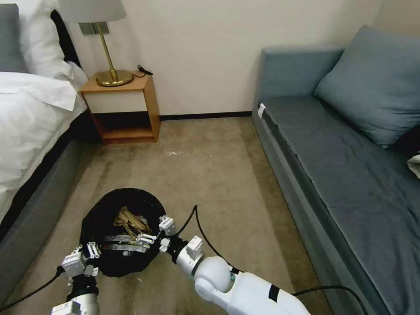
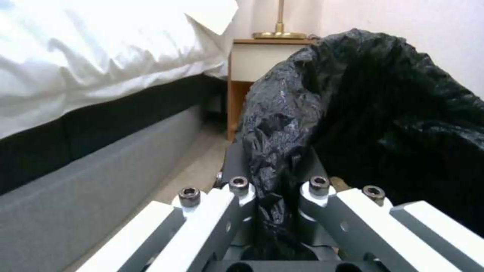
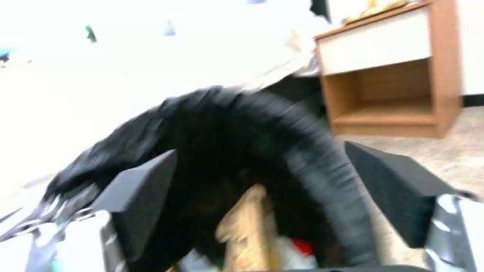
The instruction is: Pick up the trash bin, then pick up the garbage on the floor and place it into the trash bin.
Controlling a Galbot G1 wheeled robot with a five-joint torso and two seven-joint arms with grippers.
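Observation:
The trash bin [image 1: 105,218], round and lined with a glossy black bag, stands on the carpet just ahead of me. Garbage lies inside it: a tan paper wad [image 1: 130,221] and paler pieces [image 1: 122,243] beneath. My left gripper [image 1: 86,257] is at the bin's near left rim, shut on the bag-covered edge [image 2: 282,151]. In the left wrist view the left gripper [image 2: 275,179] pinches the black plastic. My right gripper [image 1: 156,234] hovers open over the bin's right rim. In the right wrist view the right gripper [image 3: 262,177] straddles the rim [image 3: 312,166], with the tan wad [image 3: 247,223] and a red scrap [image 3: 302,245] below.
A bed [image 1: 30,131] with white sheets runs along the left. A wooden nightstand [image 1: 122,105] with a brass lamp [image 1: 109,65] stands at the back wall. A blue-grey sofa [image 1: 341,166] lines the right. Bare carpet [image 1: 210,175] lies between them, with a small white fleck [image 1: 175,153].

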